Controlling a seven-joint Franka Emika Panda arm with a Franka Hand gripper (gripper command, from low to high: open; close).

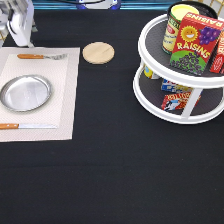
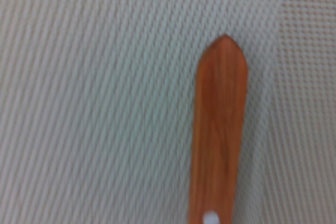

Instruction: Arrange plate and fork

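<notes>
The silver plate lies on a beige placemat at the exterior view's left. The fork lies flat on the mat just above the plate, with its brown-orange handle to the left and its tines to the right. My gripper hangs at the exterior view's top left, above the mat's top edge and close to the fork's handle end, holding nothing. The wrist view shows the pointed end of a brown-orange wooden handle lying on the woven mat.
A wooden-handled knife lies on the mat below the plate. A round wooden coaster sits on the black table right of the mat. A white two-tier turntable with a raisins box, a can and other groceries stands at the right.
</notes>
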